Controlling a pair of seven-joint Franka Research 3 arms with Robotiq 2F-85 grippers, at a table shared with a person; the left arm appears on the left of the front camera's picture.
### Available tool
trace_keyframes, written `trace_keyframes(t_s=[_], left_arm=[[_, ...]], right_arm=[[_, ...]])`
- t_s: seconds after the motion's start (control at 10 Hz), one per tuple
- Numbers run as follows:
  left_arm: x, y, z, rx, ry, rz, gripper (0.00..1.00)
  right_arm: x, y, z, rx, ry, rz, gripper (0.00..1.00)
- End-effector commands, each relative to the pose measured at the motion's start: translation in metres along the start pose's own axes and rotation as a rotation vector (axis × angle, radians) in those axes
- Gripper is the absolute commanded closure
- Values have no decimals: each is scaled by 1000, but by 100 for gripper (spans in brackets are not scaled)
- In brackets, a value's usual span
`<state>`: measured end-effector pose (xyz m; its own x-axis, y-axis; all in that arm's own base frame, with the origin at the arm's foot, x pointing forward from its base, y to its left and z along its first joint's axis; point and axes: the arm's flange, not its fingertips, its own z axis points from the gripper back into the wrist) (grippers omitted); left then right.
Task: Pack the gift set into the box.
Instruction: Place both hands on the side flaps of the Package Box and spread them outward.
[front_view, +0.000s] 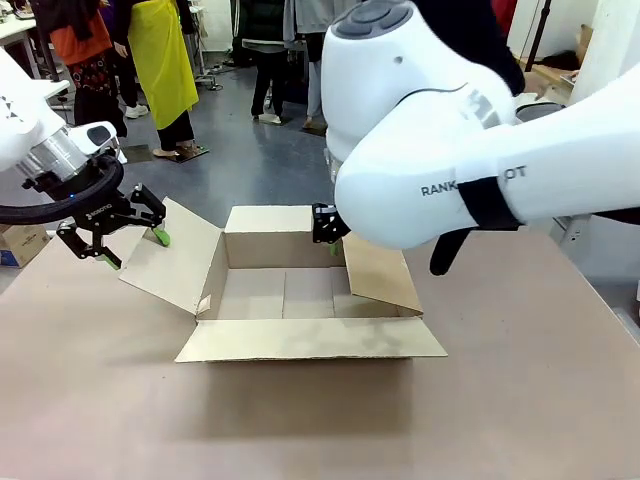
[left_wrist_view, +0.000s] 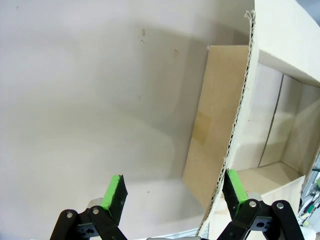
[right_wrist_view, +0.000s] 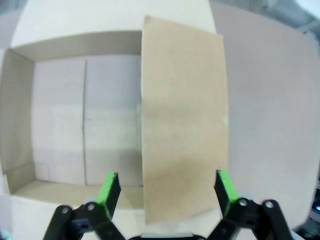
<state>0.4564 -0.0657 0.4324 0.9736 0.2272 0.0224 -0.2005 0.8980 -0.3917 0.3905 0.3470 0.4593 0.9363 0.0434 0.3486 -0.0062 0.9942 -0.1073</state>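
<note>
Worktop brown and broad (front_view: 520, 400), and the box (front_view: 268, 236) sat open at its middle, flaps splayed except the right one, tipped inward. Left gripper (front_view: 134, 249), fingers apart, straddled the left flap (front_view: 170, 255); right gripper (right_wrist_view: 167, 186), also apart, hovered over the right flap (front_view: 380, 275). Danger: a careless nudge could fold another flap inward and block the opening.

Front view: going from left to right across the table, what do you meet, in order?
left gripper → left flap → box floor → right gripper → right flap
</note>
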Motion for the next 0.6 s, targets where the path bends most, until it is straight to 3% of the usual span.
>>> trace_keyframes(t_s=[0.0, 0.5], left_arm=[[-1, -1, 2, 16, -8, 9, 0], [-1, -1, 2, 16, -8, 9, 0]], right_arm=[[26, 36, -28, -102, 4, -52, 0], [37, 40, -66, -284, 8, -92, 0]])
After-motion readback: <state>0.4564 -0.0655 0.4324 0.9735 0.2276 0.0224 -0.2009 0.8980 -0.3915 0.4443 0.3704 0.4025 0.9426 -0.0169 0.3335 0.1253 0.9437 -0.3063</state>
